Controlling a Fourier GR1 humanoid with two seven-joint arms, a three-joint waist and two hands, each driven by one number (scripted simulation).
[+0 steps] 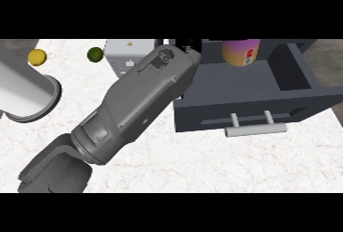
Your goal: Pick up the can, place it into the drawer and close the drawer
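Hand detail is scarce: only a small black part [189, 44] shows at the far end of the one grey forearm [137, 102], up by the top of the view, so whether its fingers are open or curled cannot be told, nor which of the robot's hands it is. That forearm rises from the lower left and slants up and to the right across the white marbled desk [221, 158], ending at the left rear corner of the dark grey drawer [251, 90]. Right of the hand, apart from it, the can [241, 52], purple above and orange below, stands at the back of the open drawer. Nearer than the hand, the drawer's pale handle [257, 129] sticks out from its front. Just left of the hand sits a light grey box [126, 54]; further left lie a green fruit [95, 54] and a yellow fruit [36, 56], with a big white cylinder [23, 93] below them.
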